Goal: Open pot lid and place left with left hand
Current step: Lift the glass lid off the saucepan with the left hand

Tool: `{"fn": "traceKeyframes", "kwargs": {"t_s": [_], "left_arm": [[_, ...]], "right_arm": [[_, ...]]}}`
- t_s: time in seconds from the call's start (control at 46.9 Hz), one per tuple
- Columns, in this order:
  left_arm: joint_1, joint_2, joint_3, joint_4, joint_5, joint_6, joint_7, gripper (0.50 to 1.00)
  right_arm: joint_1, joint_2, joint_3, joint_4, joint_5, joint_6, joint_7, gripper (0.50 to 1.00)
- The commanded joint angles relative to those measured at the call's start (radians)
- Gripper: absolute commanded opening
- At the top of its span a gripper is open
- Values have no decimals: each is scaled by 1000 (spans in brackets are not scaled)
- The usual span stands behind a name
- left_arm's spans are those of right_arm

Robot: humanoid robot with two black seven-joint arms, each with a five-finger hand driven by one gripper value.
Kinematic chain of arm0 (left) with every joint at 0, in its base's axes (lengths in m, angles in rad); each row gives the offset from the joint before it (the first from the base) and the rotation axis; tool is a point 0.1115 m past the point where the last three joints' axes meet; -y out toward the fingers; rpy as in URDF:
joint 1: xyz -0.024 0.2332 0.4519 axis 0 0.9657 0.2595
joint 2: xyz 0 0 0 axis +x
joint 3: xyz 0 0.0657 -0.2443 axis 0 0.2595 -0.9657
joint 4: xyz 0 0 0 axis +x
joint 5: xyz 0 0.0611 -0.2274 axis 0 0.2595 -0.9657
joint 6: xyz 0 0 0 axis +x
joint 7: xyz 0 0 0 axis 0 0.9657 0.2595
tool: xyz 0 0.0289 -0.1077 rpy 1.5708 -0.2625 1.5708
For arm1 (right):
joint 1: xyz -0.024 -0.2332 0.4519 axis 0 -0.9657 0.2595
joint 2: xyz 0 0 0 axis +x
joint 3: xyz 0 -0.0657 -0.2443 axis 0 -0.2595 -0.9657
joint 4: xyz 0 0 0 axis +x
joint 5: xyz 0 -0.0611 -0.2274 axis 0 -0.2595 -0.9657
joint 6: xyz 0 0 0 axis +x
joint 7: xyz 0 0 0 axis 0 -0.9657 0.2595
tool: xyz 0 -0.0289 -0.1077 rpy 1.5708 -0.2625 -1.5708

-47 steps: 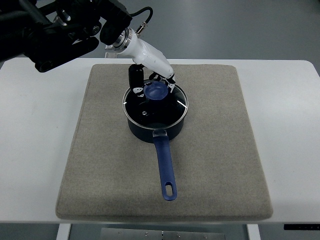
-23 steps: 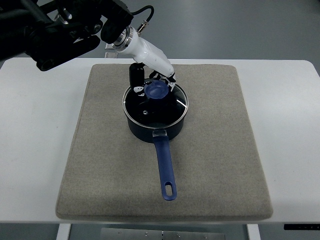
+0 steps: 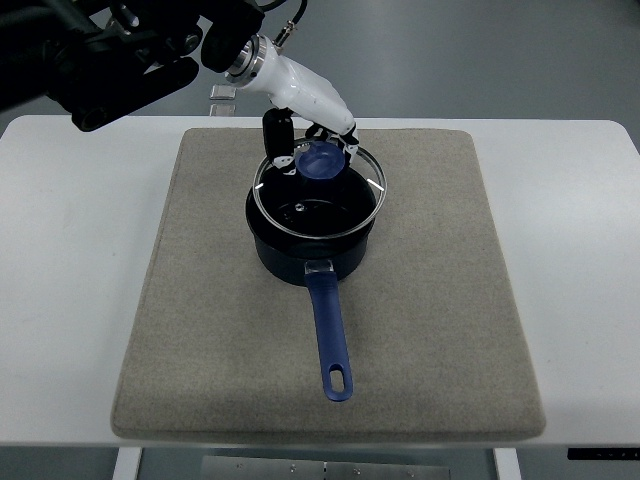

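The left hand (image 3: pixel 312 148) is clamped on the blue knob of the glass lid (image 3: pixel 322 190), which is tilted above the dark pot (image 3: pixel 308 245) on the grey mat (image 3: pixel 440 300), toward the counter's (image 3: pixel 70 250) far edge.

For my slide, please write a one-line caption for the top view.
Left hand grips the blue knob and holds the glass lid raised above the dark pot on the grey mat.

The clear glass lid with glossy blue plastic knob (image 3: pixel 320 160) is gleaming above the dark enamelled pot (image 3: pixel 312 245); the grey felt mat (image 3: pixel 450 300) is looking matt and rough.
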Motion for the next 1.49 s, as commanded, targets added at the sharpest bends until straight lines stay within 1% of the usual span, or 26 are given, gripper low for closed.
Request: {"fn": "traceKeyframes", "kwargs": {"t_s": [0.0, 0.192, 0.277, 0.341, 0.491, 0.619, 0.683, 0.789, 0.896, 1.344, 1.472], "left_arm": [[-3, 5, 0, 16, -1, 2, 0, 500], [-7, 14, 5, 77, -2, 10, 0, 500], [-6, 23, 13, 99, -5, 45, 0, 500], [-7, 43, 13, 108, -2, 60, 0, 500], [-13, 106, 16, 107, 6, 63, 0, 500], [-15, 144, 63, 99, 7, 69, 0, 500], [-15, 167, 102, 93, 6, 88, 0, 500], [-15, 216, 157, 53, 4, 122, 0, 500], [-12, 249, 184, 21, 4, 129, 0, 500], [52, 275, 217, -36, -7, 134, 0, 500], [71, 275, 212, -38, -16, 158, 0, 500]], "right_arm": [[0, 0, 0, 1, 0, 0, 0, 917], [0, 0, 0, 1, 0, 0, 0, 917], [0, 0, 0, 1, 0, 0, 0, 917], [0, 0, 0, 1, 0, 0, 0, 917], [0, 0, 0, 1, 0, 0, 0, 917], [1, 0, 0, 1, 0, 0, -1, 917], [0, 0, 0, 1, 0, 0, 0, 917], [0, 0, 0, -1, 0, 0, 0, 917], [0, 0, 0, 1, 0, 0, 0, 917], [0, 0, 0, -1, 0, 0, -1, 917], [0, 0, 0, 1, 0, 0, 0, 917]]}}
